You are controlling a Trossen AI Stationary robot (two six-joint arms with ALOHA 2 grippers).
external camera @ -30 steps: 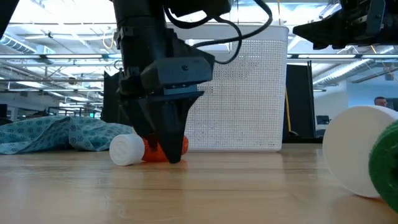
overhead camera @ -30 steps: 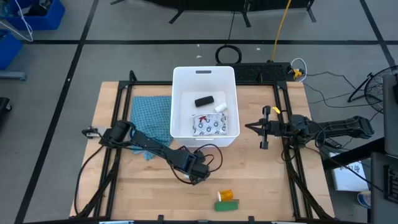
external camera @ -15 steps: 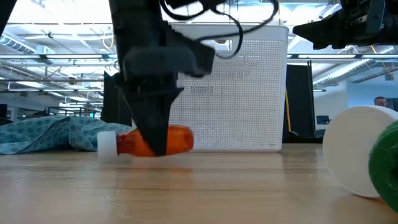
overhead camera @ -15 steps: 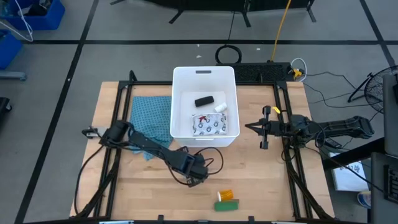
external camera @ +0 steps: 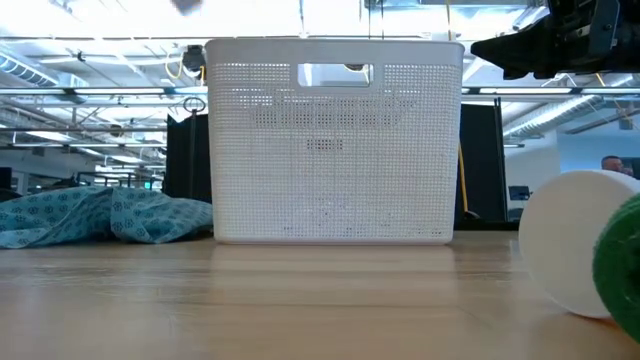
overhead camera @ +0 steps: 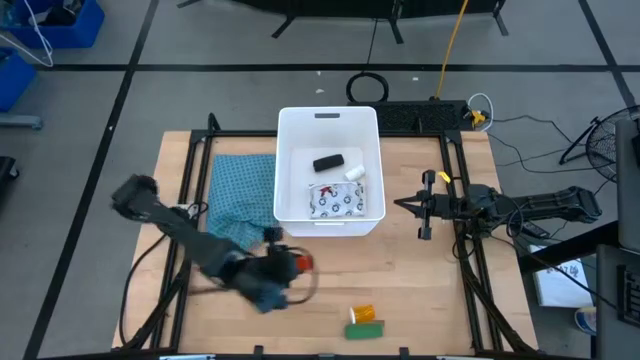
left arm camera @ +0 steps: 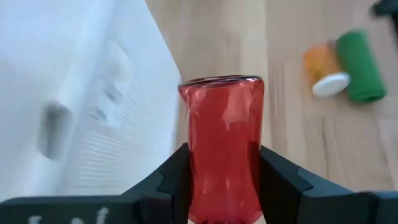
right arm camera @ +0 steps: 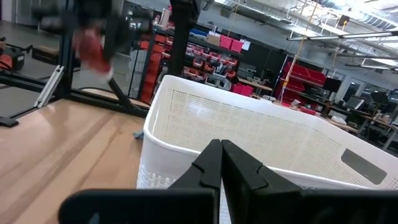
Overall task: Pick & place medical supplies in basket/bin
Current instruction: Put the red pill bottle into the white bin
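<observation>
Left gripper lifted the red bottle off the table, jaws clamped on it; bin sits just beyond, toward the far edge.

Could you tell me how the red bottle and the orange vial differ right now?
The red bottle is clamped in the left hand and lifted off the table; the orange vial lies loose on the wood. The bottle is near the white bin; the vial is nearer the table's front edge, right beside the green packet. Neither is in the bin yet.
</observation>
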